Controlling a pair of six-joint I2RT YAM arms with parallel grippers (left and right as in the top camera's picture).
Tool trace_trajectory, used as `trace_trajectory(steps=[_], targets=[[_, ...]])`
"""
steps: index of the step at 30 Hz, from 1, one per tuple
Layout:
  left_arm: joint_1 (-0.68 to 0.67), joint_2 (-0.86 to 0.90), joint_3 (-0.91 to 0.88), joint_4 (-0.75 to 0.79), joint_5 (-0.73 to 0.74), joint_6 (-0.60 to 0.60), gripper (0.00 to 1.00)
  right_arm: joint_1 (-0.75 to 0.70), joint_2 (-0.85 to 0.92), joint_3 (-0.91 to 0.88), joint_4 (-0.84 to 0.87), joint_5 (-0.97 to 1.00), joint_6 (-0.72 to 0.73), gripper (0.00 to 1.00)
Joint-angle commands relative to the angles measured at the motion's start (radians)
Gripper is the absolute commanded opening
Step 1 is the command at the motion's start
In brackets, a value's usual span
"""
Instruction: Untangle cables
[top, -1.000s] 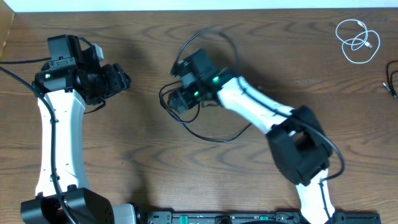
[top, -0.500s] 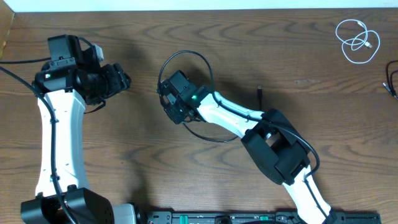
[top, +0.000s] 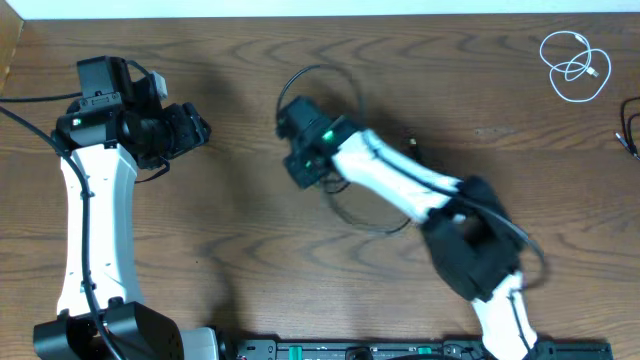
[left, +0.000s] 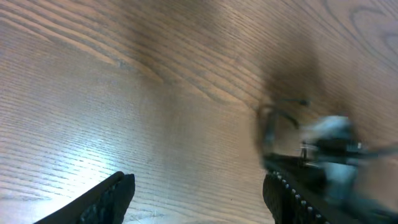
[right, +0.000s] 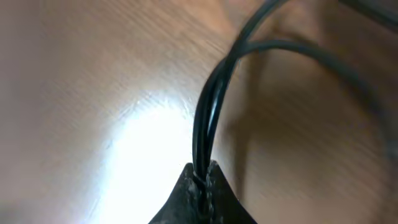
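Wide bare wood runs between the left gripper (top: 197, 128) and the right gripper (top: 303, 168), an open lane down the table (top: 230, 250). The centre is blocked: the right arm (top: 392, 176) slants across it, the black cable (top: 315, 68) looping above and below. In the far right corner the white cable (top: 573, 66) coils, and a second black cable (top: 630, 128) hugs the right edge.

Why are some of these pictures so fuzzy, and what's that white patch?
Overhead view: the right arm is smeared by motion, while the left arm is sharp. Left wrist view: the wood grain is sharp, only the moving right arm is blurred. Right wrist view: glare whitens the table, and the black cable pinched in the right hand is fairly sharp against the blurred table.
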Motion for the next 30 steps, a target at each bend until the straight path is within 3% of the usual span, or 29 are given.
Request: trace_trajectory(steps=[1, 5, 10, 16, 19, 26, 30], targets=[[0.004, 0.001, 0.011, -0.006, -0.014, 0.024, 0.71, -0.079, -0.200, 0.049, -0.105, -0.032, 0.045, 0.01], [0.004, 0.001, 0.011, -0.006, -0.014, 0.024, 0.71, -0.204, -0.274, 0.049, -0.275, -0.032, 0.045, 0.01], [0.004, 0.001, 0.011, -0.006, -0.014, 0.024, 0.71, -0.426, -0.359, 0.049, -0.348, -0.071, 0.045, 0.01], [0.004, 0.001, 0.011, -0.006, -0.014, 0.024, 0.71, -0.893, -0.571, 0.076, -0.345, -0.159, 0.045, 0.01], [0.004, 0.001, 0.011, -0.006, -0.014, 0.024, 0.71, -1.044, -0.607, 0.102, -0.354, -0.163, 0.060, 0.01], [0.004, 0.001, 0.011, -0.001, -0.014, 0.024, 0.71, -1.292, -0.613, 0.218, -0.389, -0.150, 0.061, 0.01], [0.004, 0.001, 0.011, 0.005, -0.013, 0.024, 0.71, -1.359, -0.610, 0.235, -0.388, -0.002, 0.098, 0.01]])
